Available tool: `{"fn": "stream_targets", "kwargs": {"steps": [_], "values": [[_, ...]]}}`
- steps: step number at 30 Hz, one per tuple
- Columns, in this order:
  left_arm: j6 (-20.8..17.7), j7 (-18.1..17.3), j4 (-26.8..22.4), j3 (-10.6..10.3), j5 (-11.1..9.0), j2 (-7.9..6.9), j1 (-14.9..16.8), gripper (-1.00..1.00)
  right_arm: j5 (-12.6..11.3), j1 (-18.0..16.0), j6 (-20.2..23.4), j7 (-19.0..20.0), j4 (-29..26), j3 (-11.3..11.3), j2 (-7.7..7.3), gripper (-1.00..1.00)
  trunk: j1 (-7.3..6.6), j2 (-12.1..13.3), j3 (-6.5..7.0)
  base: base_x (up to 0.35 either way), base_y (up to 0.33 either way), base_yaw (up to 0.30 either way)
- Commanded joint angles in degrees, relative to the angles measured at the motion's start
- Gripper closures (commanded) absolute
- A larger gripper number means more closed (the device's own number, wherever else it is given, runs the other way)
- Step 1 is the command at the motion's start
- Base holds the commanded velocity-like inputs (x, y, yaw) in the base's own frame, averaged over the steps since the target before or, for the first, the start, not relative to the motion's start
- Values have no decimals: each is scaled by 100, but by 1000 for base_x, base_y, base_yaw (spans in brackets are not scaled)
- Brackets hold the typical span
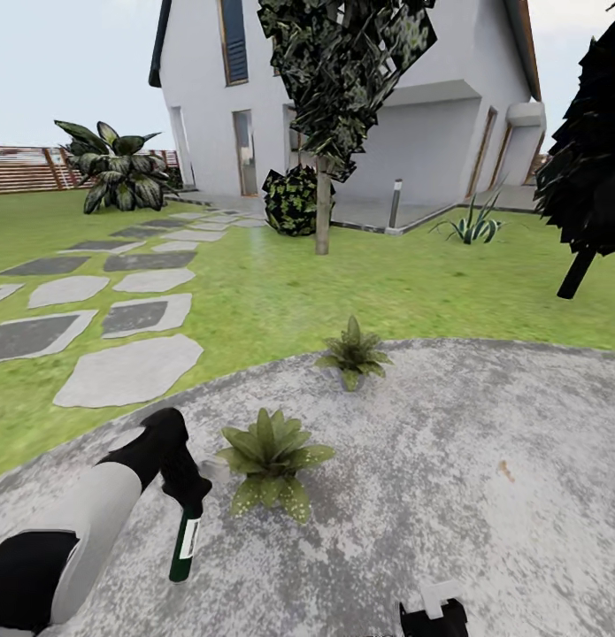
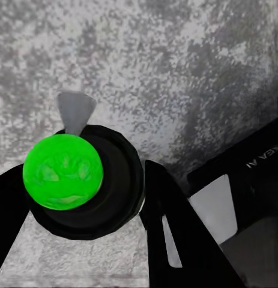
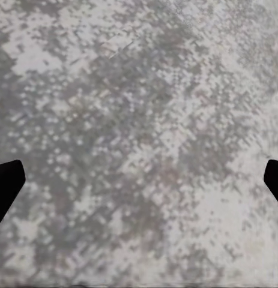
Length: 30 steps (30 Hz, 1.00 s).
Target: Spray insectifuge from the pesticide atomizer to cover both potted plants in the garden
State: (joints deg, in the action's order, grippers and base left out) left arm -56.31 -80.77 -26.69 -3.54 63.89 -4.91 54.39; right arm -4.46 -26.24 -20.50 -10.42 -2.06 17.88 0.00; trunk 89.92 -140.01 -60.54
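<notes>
Flat, even daylight in a rendered garden, with coarse textures up close.

The head view is bright under a pale sky, with no glare and only faint shading beneath the near potted plant. The tree foliage renders as jagged dark shards. In both wrist views the patio turns pixelated and blotchy, and a darker band crosses the paving in the left wrist view.
</notes>
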Motion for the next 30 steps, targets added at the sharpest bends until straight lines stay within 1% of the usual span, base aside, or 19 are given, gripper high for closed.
{"fn": "stream_targets", "kwargs": {"steps": [1, 2, 3, 4, 9, 16, 19, 21, 23, 26, 30], "values": [[-56, -551, -19, -27, 467, 6, 92, 100, -46, -4, -14, -13, 6, 49, -1, -100, -1, -2, -6, 0, 0, -267], [-57, -923, -80, -24, 1180, 18, 211, 100, -46, -4, -14, -13, 12, 56, 0, -100, -1, -2, -6, 0, 0, -267], [-61, -923, -123, -24, 1390, 33, 239, 100, -46, -4, -15, -13, 12, 57, 0, -100, -1, -2, -6, 0, 0, -267], [-61, -923, -145, -24, 1500, 47, 244, 100, -46, -4, -15, -13, 13, 57, 0, -100, -1, -2, -6, 106, 82, -267], [-56, -923, -152, -21, 1545, 72, 254, 100, -46, -4, -15, -14, 7, 55, 0, -100, -1, -2, -6, 214, 191, -217], [-48, -923, -124, -39, 1529, 67, 171, 100, -29, -4, -24, -13, 22, 61, -33, -100, -1, -2, -6, 219, 193, -12], [-33, -923, -80, -41, 1532, 37, 117, 100, -34, -4, -24, -13, 22, 65, -35, -100, -1, -2, -6, 36, 28, 0], [-27, -923, -132, -51, 1539, 27, -103, 100, -36, -4, -24, -13, 19, 66, -29, -100, -1, -2, -6, 6, 4, 0], [-23, -923, -146, -56, 1543, 3, -205, 100, -37, -4, -24, -13, 15, 66, -27, -100, -1, -2, -6, 1, 1, -21], [-21, -923, -152, -54, 1539, 45, -256, 100, -45, -4, -24, -13, 13, 63, -26, -100, -1, -2, -6, 0, 0, -213], [-24, -923, -153, -35, 1539, 59, -262, 100, -43, -4, -24, -13, 13, 66, -26, -100, -1, -2, -6, 0, 0, -276]]}}
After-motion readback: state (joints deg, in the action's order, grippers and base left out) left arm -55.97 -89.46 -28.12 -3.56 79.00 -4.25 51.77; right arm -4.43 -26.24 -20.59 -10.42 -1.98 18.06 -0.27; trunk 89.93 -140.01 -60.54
